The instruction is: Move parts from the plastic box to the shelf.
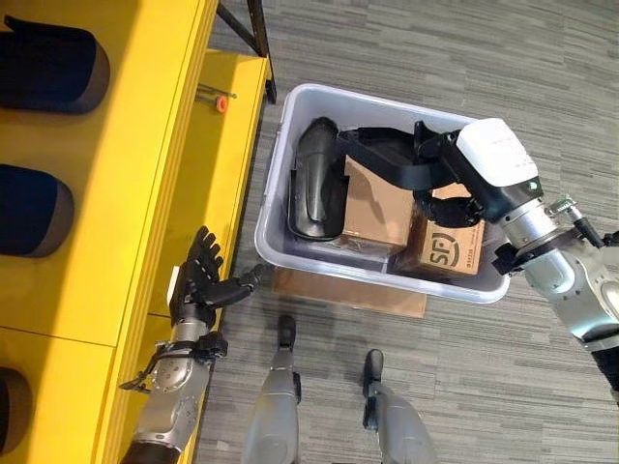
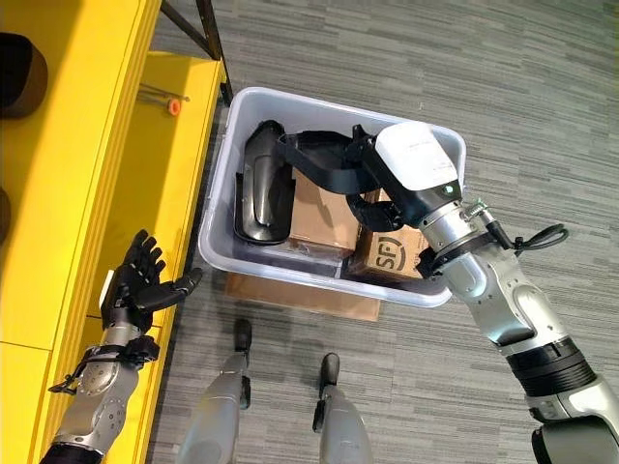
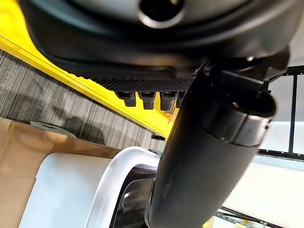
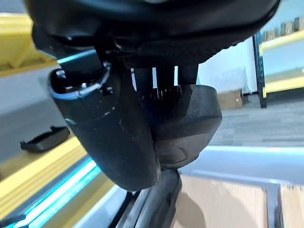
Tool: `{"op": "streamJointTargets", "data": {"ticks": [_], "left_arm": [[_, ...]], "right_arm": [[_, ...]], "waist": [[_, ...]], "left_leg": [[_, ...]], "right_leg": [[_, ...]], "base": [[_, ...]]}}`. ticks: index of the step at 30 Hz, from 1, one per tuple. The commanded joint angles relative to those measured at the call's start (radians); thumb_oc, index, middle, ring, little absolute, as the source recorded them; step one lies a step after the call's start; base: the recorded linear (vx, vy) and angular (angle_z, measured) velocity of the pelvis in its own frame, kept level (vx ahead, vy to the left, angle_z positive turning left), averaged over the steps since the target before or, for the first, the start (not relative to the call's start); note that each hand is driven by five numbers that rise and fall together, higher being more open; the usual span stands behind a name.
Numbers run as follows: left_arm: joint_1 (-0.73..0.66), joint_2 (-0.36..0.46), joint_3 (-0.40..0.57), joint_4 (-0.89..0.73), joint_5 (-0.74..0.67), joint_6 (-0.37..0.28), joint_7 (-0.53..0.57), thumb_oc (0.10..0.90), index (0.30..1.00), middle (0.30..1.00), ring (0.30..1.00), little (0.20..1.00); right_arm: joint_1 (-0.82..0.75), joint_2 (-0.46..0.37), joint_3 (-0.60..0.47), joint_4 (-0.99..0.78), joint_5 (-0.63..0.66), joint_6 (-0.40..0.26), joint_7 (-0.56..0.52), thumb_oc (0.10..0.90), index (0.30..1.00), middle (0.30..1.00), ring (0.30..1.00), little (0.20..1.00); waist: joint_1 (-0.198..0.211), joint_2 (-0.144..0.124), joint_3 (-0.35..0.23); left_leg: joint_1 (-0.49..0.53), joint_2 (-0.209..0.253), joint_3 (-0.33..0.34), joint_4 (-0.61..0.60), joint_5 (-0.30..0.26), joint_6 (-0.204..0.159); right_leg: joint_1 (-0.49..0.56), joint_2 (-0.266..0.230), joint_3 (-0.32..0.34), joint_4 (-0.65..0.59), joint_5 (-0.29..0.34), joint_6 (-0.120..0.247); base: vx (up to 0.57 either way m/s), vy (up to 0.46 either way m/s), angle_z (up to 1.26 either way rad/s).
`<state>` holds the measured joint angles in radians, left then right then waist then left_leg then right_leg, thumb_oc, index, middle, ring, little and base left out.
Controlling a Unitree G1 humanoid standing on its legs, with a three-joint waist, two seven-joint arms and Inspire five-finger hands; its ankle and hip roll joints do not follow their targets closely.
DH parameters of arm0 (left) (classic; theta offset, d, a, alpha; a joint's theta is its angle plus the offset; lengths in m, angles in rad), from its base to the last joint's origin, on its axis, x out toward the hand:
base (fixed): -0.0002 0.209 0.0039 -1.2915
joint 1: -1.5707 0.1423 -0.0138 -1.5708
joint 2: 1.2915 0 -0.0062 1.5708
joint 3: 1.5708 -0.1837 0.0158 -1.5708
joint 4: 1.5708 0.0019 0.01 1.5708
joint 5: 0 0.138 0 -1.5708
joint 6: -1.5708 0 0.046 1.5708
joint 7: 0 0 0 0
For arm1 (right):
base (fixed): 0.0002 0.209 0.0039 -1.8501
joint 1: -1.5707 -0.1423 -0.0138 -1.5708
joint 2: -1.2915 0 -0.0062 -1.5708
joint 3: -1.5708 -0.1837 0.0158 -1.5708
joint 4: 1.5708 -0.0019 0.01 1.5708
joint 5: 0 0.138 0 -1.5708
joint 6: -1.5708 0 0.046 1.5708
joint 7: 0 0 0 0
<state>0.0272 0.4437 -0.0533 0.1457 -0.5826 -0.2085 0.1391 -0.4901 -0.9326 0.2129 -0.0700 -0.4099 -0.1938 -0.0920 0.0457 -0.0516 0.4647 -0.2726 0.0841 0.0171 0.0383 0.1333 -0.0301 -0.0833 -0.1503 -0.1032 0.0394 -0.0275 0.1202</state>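
A grey plastic box (image 1: 338,263) stands on the floor beside the yellow shelf (image 1: 145,116). My right hand (image 1: 493,169), its back under a white cover, reaches into the box from the right and is shut on a long black part (image 1: 382,155) held over the cardboard boxes inside. In the right wrist view the thumb (image 4: 114,137) presses against that part (image 4: 185,128). A second black curved part (image 1: 317,184) lies against the box's left wall. My left hand (image 1: 198,280) hovers open by the shelf's edge, thumb pointing at the box, holding nothing.
Two cardboard boxes (image 1: 377,208) (image 1: 450,246) fill the right of the plastic box, which rests on a cardboard sheet (image 1: 348,290). Dark rounded parts (image 1: 48,68) (image 1: 34,208) lie on the shelf. A small orange-tipped item (image 1: 221,101) lies on the lower shelf board. A black stand leg (image 1: 256,39) rises behind.
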Motion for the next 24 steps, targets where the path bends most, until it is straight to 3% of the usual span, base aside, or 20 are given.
{"op": "streamJointTargets", "data": {"ticks": [1, 16, 24], "left_arm": [[0.046, -0.012, 0.002, -0.026, 0.019, -0.072, -0.038, 0.9, 1.0, 1.0, 1.0, 1.0], [0.094, -0.049, -0.013, 0.003, 0.014, -0.039, -0.052, 0.9, 1.0, 1.0, 1.0, 1.0], [0.107, -0.06, -0.005, 0.0, -0.009, -0.035, -0.038, 0.9, 1.0, 1.0, 1.0, 1.0]], "right_arm": [[-0.048, -0.034, -0.047, -0.044, 0.09, -0.062, -0.075, 0.4, 0.3, 0.3, 0.3, 0.3], [-0.084, -0.037, -0.049, -0.011, 0.123, -0.048, -0.087, 0.4, 0.3, 0.3, 0.3, 0.3], [-0.155, -0.07, 0.001, 0.055, 0.132, -0.036, -0.1, 0.4, 0.3, 0.3, 0.3, 0.3]], "waist": [[-0.025, -0.031, -0.258], [-0.035, -0.001, -0.358], [-0.026, 0.032, -0.32]], "left_leg": [[0.033, 0.121, 0.006, -0.042, -0.024, -0.084], [0.16, 0.143, 0.044, -0.051, -0.046, -0.082], [0.151, 0.188, 0.009, 0.045, -0.044, -0.088]], "right_leg": [[-0.042, -0.052, 0.059, 0.002, 0.042, 0.054], [0.04, -0.044, 0.088, 0.013, 0.01, 0.051], [0.012, 0.023, 0.101, 0.19, -0.103, -0.013]], "base": [[0.05, -0.006, -0.11], [0.03, -0.011, -0.08], [-0.07, -0.11, -0.02]]}}
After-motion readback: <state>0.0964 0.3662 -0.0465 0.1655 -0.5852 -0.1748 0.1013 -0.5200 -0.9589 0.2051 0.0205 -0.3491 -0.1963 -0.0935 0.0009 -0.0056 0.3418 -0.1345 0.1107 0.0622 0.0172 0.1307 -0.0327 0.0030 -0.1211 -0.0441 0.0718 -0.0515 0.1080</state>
